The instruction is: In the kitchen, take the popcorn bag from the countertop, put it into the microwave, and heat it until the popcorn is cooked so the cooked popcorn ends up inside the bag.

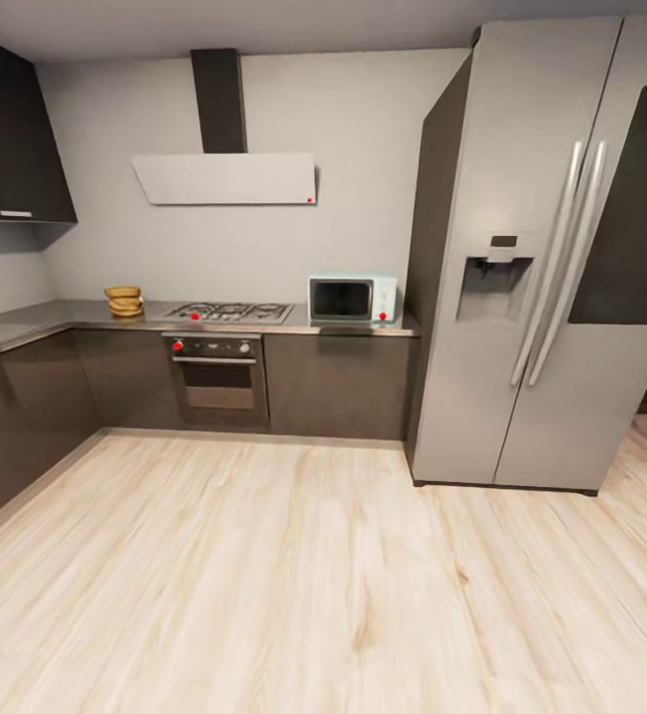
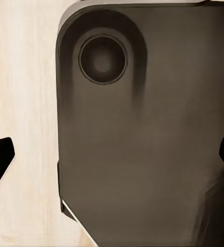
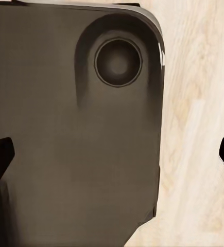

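Floor (image 1: 294,585): light wood planks.
Walls (image 1: 363,129): plain grey.
Hood (image 1: 226,178): white, slanted.
Fridge (image 1: 552,258): tall steel double-door, right.
Upper cabinets (image 1: 11,139): glossy black, left.

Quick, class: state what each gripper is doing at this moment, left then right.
Left gripper: open, black fingertips wide apart, holding nothing.
Right gripper: open, black fingertips wide apart, holding nothing.

Microwave (image 1: 353,298) on countertop (image 1: 26,322) beside fridge (image 1: 552,258); popcorn bag (image 1: 123,301) well apart, left of hob (image 1: 230,312).
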### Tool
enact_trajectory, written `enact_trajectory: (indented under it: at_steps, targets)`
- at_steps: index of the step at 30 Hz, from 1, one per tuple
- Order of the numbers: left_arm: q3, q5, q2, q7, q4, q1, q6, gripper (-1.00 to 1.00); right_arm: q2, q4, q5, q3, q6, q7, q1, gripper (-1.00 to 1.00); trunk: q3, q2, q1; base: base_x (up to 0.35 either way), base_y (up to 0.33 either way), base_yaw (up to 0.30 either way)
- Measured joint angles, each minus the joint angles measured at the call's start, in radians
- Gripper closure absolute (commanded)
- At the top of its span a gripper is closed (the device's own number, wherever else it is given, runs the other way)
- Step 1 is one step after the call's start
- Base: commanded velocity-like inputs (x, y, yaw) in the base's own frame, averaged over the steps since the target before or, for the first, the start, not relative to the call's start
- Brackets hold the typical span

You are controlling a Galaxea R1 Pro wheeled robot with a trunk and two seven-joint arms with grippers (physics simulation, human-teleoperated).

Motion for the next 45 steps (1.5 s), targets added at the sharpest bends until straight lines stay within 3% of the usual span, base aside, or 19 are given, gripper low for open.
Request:
enact_trajectory:
  at_steps: [29, 45]
  targets:
    - [-0.001, 0.000, 0.000, 0.001, 0.002, 0.000, 0.009, -1.00, 0.001, 0.000, 0.003, 0.002, 0.000, -0.001, 0.000, -1.00, 0.000, 0.000, 0.000, 0.324, 0.120, 0.000]
    - [-0.001, 0.000, -0.001, 0.006, 0.002, 0.000, 0.010, -1.00, 0.002, 0.001, -0.002, 0.000, -0.001, -0.002, 0.000, -1.00, 0.000, 0.000, 0.000, 0.330, 0.007, 0.000]
